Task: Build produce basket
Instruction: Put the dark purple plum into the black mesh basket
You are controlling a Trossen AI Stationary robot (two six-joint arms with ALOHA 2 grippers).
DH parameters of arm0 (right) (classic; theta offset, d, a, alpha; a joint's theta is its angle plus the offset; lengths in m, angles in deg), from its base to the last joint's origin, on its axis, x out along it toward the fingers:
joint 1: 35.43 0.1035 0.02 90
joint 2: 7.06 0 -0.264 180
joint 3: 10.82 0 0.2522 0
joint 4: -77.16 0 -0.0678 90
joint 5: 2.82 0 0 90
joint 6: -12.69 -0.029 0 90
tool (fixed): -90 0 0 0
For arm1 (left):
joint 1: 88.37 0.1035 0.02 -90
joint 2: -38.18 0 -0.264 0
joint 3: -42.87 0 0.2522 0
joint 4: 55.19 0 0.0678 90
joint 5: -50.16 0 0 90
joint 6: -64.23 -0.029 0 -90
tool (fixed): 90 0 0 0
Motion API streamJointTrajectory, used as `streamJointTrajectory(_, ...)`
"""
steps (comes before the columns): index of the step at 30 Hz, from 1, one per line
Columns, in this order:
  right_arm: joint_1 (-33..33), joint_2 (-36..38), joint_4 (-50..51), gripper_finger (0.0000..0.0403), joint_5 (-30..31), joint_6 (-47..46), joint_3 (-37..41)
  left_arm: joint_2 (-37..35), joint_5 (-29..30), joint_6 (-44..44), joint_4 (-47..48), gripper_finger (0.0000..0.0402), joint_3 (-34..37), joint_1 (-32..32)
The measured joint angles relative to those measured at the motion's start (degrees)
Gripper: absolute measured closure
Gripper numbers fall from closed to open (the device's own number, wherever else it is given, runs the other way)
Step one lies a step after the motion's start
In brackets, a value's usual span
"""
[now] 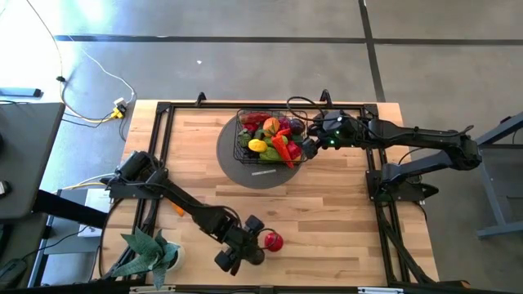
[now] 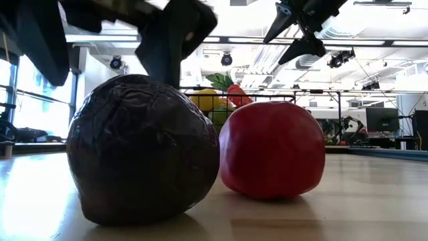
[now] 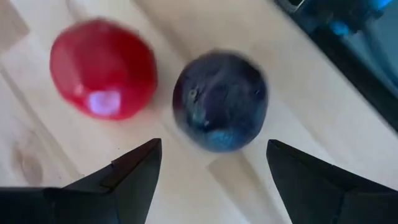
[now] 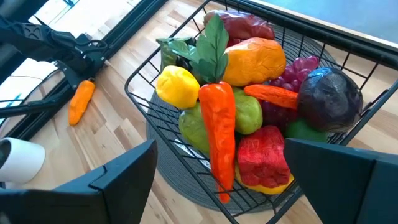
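Observation:
The black wire basket [image 1: 270, 135] stands on a round grey mat, heaped with produce: an orange pepper [image 4: 255, 59], a yellow one [image 4: 177, 87], a long red one [image 4: 219, 121], grapes and a plum. My right gripper [image 4: 221, 146] hangs open above the basket's right side [image 1: 309, 149]. Near the table's front edge a dark purple plum [image 3: 219, 99] and a red fruit [image 3: 102, 68] rest side by side on the wood [image 2: 267, 147]. My left gripper [image 3: 214, 146] is open just above them, fingers astride the plum without touching it [image 1: 249, 249].
An orange carrot [image 1: 178, 210] lies on the wood to the left of the basket. A leafy potted plant [image 1: 147, 253] stands at the near left corner. A black frame [image 1: 163, 122] runs along the table's edges. Bare wood [image 1: 343, 237] lies right of the red fruit.

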Motion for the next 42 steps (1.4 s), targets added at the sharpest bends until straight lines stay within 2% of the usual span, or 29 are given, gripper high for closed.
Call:
streamJointTrajectory(6, 0.0, 0.0, 0.0, 0.0071, 0.0, 0.0, 0.0, 0.0, -0.2, -2.4, -4.7, 0.0119, 0.0, -1.3)
streamJointTrajectory(16, 0.0, 0.0, -0.1, 0.0071, 0.0, -0.2, 0.0, 3.9, -1.0, -3.0, -7.4, 0.0119, 0.1, -1.4)
streamJointTrajectory(34, 0.0, 0.0, 0.0, 0.0071, 0.0, -1.6, 0.0, 4.5, -3.5, -4.9, -10.5, 0.0120, 0.0, -0.5)
streamJointTrajectory(37, 0.0, 0.0, 0.1, 0.0071, 0.0, -1.6, 0.0, 4.5, -3.4, -4.9, -10.5, 0.0131, 0.0, -0.2)
streamJointTrajectory(42, 0.0, 0.0, 0.1, 0.0071, 0.0, -1.5, 0.0, 4.5, -3.7, -4.9, -10.2, 0.0175, 0.0, 0.6)
